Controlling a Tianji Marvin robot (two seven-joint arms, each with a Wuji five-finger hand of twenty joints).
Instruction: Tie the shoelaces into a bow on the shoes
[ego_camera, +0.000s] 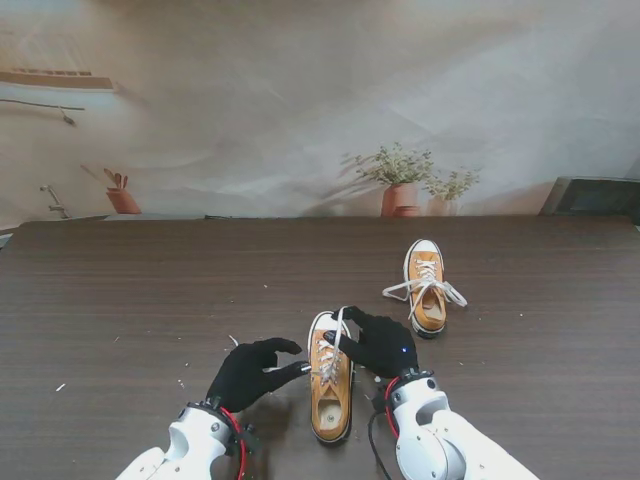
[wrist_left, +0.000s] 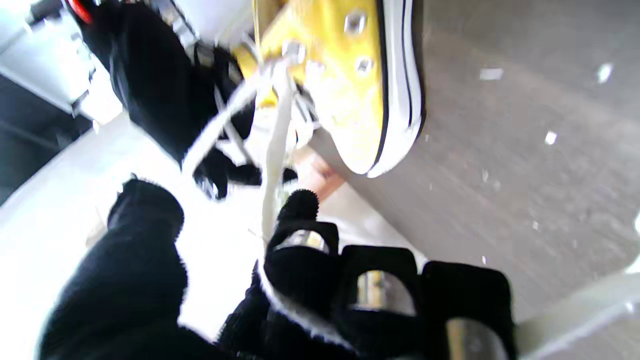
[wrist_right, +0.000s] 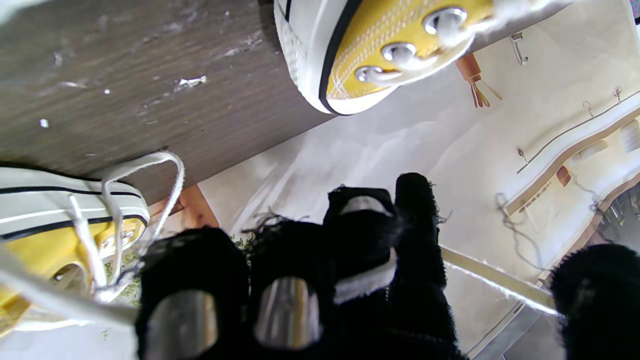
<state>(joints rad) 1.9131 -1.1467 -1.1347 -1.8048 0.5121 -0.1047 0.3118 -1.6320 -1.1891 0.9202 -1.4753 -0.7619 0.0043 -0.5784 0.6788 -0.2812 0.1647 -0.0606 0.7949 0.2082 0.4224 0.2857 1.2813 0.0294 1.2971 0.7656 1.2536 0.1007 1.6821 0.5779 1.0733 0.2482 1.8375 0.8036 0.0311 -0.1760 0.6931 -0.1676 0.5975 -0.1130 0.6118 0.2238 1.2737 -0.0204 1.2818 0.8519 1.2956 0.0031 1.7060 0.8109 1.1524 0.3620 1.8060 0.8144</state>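
Observation:
A yellow sneaker (ego_camera: 330, 385) with white laces lies between my hands, toe pointing away from me. My left hand (ego_camera: 250, 372) is at its left side, thumb reaching to the lacing. In the left wrist view a white lace (wrist_left: 277, 135) runs from an eyelet of the sneaker (wrist_left: 360, 90) to my left hand (wrist_left: 310, 280) and wraps across the fingers. My right hand (ego_camera: 385, 343) sits by the toe on the right side, with a lace strand (ego_camera: 341, 322) rising to it. In the right wrist view a lace (wrist_right: 365, 282) crosses a finger of that hand (wrist_right: 320, 280).
A second yellow sneaker (ego_camera: 427, 285) lies farther away to the right, its laces spread out to both sides; the right wrist view shows it too (wrist_right: 45, 220). White specks dot the dark wooden table (ego_camera: 150, 300). Potted plants (ego_camera: 400, 180) stand beyond the far edge.

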